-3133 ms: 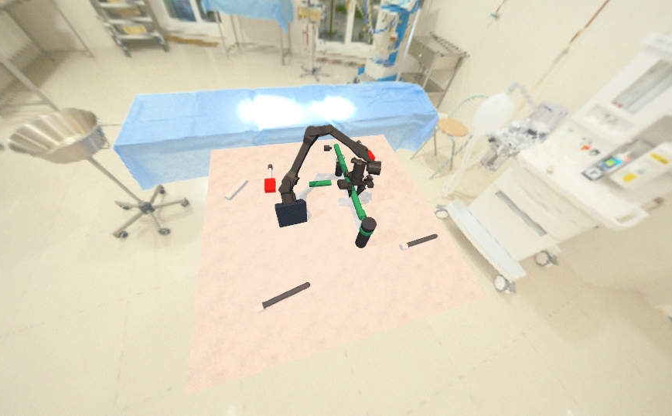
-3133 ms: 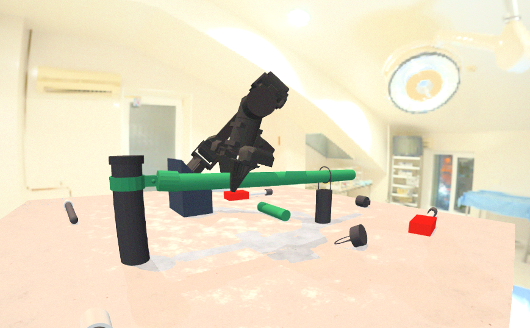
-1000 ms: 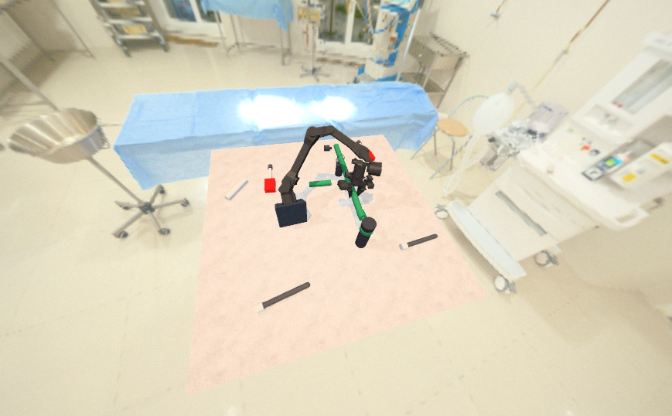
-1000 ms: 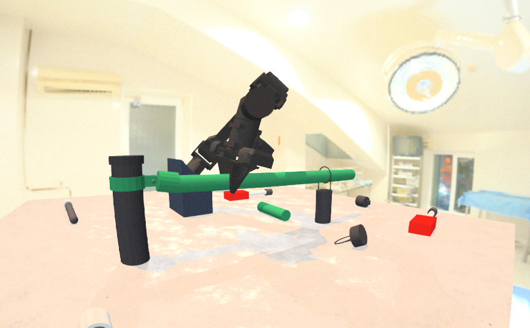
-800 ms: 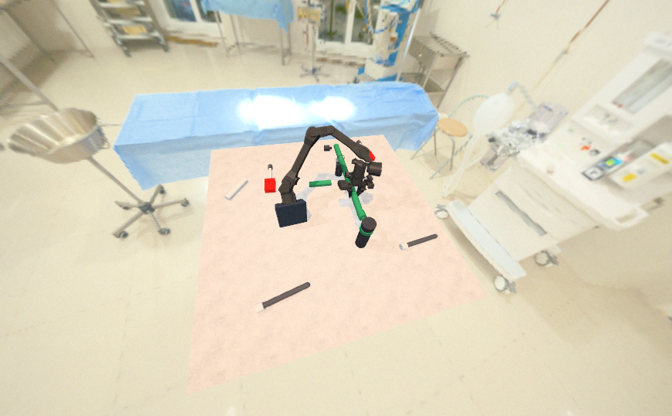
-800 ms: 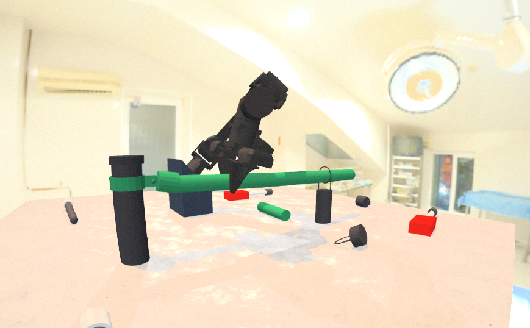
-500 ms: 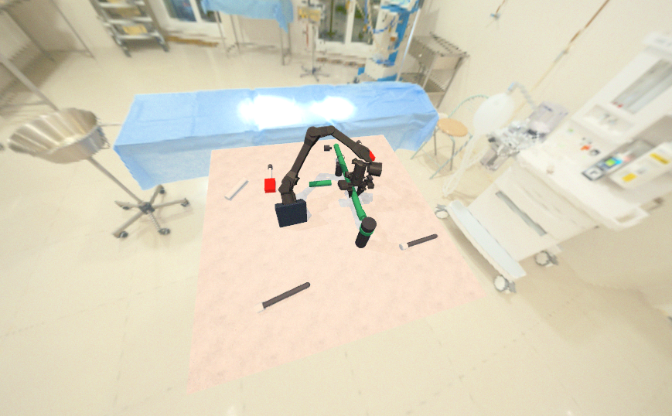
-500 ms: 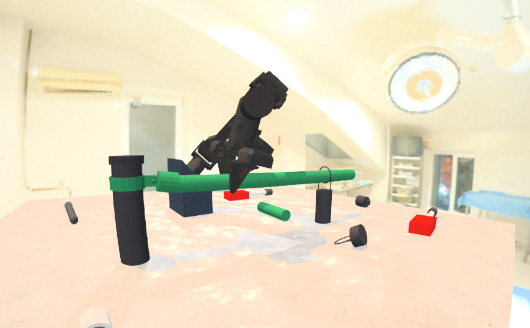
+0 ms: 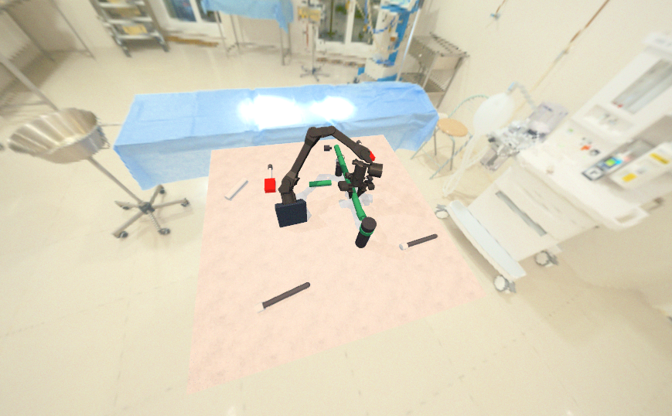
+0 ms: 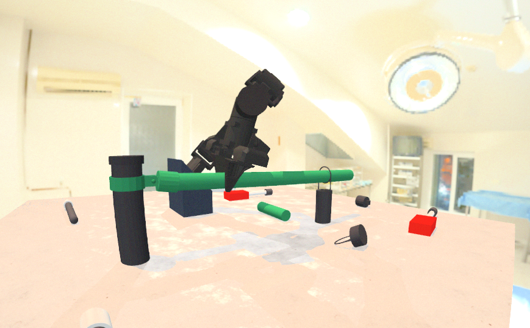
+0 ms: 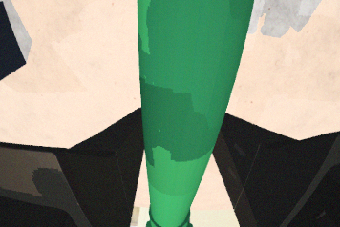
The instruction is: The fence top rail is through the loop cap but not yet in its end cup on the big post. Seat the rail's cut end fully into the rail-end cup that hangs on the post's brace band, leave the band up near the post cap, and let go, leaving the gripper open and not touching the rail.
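Observation:
The long green top rail (image 9: 342, 158) (image 10: 291, 178) (image 11: 191, 57) runs nearly level. My gripper (image 9: 357, 191) (image 10: 230, 181) (image 11: 174, 113) is shut on it between the two posts, with a finger on each side. The rail's near end meets the green rail-end cup (image 10: 166, 181); its depth inside is hidden. The cup hangs from the green brace band (image 9: 366, 233) (image 10: 125, 183), which sits high on the big black post (image 9: 362, 240) (image 10: 130, 228), just below the post cap (image 10: 125, 160). The rail's far part passes through the wire loop (image 10: 330, 179) above the small post (image 10: 323, 205).
A short green tube (image 9: 319, 182) (image 10: 273, 210) lies beside the rail. A loose dark cap with a loop (image 10: 358, 235) lies near the small post. Red blocks (image 9: 270, 185) (image 10: 422, 225) and dark rods (image 9: 286, 295) (image 9: 421, 241) lie farther out. The dark blue arm base (image 9: 291, 213) (image 10: 191, 202) stands behind.

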`<state>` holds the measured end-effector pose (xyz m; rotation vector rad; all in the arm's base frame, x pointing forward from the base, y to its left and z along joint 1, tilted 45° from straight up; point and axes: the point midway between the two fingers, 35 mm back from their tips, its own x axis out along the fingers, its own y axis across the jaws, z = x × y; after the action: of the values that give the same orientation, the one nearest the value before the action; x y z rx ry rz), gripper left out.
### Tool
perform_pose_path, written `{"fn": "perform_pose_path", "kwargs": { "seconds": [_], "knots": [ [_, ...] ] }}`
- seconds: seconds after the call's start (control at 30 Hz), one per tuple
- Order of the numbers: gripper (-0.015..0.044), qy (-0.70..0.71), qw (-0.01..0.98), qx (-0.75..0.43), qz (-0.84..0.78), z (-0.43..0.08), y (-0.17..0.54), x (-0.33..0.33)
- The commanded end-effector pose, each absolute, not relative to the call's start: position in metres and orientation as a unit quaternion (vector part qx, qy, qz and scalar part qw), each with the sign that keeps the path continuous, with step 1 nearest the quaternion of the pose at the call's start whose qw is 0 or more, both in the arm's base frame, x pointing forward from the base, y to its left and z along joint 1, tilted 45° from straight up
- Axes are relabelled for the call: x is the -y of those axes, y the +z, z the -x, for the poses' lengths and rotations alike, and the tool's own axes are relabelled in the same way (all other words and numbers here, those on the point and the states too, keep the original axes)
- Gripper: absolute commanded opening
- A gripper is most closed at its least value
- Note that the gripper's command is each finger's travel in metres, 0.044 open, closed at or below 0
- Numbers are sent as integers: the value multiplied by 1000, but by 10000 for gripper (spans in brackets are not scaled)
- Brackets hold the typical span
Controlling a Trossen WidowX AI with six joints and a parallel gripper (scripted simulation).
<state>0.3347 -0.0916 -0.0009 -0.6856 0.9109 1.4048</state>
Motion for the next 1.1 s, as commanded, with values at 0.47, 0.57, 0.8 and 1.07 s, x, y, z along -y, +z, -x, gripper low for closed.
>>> {"fn": "perform_pose_path", "kwargs": {
  "seconds": [0.47,0.57,0.8,1.07],
  "knots": [
    [0,604,619,-401,302,-334,-3,104],
    [0,604,619,-401,302,-334,-4,105],
    [0,604,619,-401,302,-334,-5,107],
    [0,604,619,-401,302,-334,-7,109]
  ]
}}
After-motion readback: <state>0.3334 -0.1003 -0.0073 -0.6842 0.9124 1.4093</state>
